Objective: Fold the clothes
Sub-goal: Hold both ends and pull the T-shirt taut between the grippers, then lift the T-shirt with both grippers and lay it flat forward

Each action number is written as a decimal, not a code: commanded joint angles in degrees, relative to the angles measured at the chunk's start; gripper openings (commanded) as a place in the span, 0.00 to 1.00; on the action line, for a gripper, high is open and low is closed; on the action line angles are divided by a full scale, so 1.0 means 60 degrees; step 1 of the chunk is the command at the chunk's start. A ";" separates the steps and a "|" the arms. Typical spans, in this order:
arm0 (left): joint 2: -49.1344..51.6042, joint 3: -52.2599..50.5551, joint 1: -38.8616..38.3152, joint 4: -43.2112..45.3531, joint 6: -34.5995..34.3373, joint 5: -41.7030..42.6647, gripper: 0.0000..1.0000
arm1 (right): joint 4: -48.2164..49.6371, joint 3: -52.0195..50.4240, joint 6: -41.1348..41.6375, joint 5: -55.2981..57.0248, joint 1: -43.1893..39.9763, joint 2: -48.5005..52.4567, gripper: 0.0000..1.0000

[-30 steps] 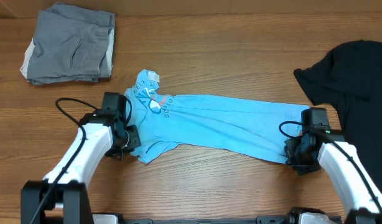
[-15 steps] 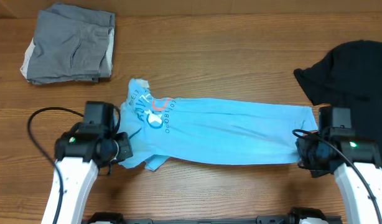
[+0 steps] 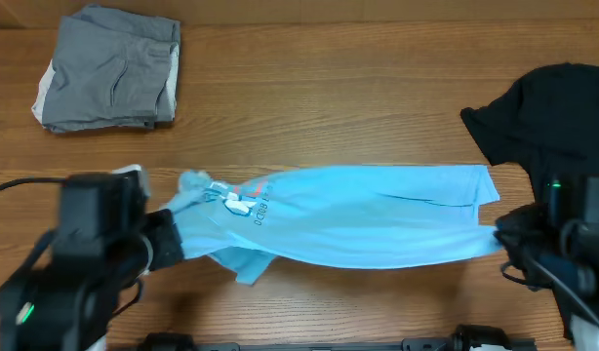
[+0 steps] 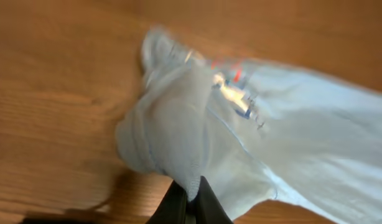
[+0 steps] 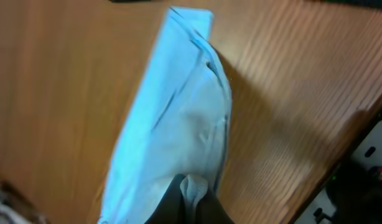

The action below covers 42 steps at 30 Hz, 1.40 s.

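Both arms have risen since a second ago, and the light blue T-shirt has come up with them. It is now pulled long and fairly taut above the tabletop instead of lying on it. The left claw is clamped on the bunched end near the logo. The right claw, only just closed, pinches the opposite end. The black T-shirt stays heaped at the right, and a folded grey garment sits at the far left. I'd judge this to be the stretching-out before a first fold.
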 commanded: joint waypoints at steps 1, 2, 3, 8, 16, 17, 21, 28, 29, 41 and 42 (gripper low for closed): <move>-0.0270 0.1701 -0.0011 -0.0539 -0.0131 0.0208 0.04 | -0.0408 0.1351 -0.0605 0.0004 -0.0040 -0.0117 0.04; -0.0270 0.2481 -0.0011 -0.0892 -0.0259 0.0331 0.04 | -0.0816 0.2040 -0.0608 0.0000 -0.0040 -0.0117 0.04; -0.0270 0.2885 -0.0011 -0.1071 -0.0361 0.0339 0.04 | -0.0962 0.2419 -0.0630 -0.0011 -0.0036 -0.0117 0.04; -0.0270 0.4758 -0.0011 -0.1650 -0.0583 0.0503 0.04 | -0.0958 0.4029 -0.1781 -0.1235 -0.0036 -0.0138 0.04; -0.0259 0.7723 -0.0004 -0.1953 -0.0827 0.0470 0.04 | -0.0958 0.6400 -0.1927 -0.1581 -0.0036 -0.0106 0.04; -0.0259 0.7850 -0.0004 -0.1876 -0.0827 0.0426 0.04 | -0.0958 0.6532 -0.1927 -0.1577 -0.0036 -0.0076 0.04; 0.0011 0.7858 -0.0004 -0.1304 -0.0882 -0.0251 0.04 | -0.0656 0.6648 -0.1956 -0.1574 -0.0036 0.0284 0.04; 0.2397 0.7861 -0.0004 -0.0051 -0.0812 -0.0506 0.04 | 0.0663 0.6648 -0.2106 -0.1577 -0.0036 0.2116 0.04; 0.2834 0.7861 -0.0004 0.0087 -0.0772 -0.0517 0.04 | 0.0856 0.6648 -0.2160 -0.1577 -0.0036 0.2503 0.04; 0.8845 0.7861 -0.0004 0.3461 0.0051 -0.0765 0.04 | 0.3676 0.6648 -0.2747 -0.1497 -0.0036 0.6856 0.04; 0.9256 0.7861 -0.0004 0.3880 0.0102 -0.1013 0.04 | 0.4065 0.6648 -0.2750 -0.1399 -0.0036 0.7169 0.04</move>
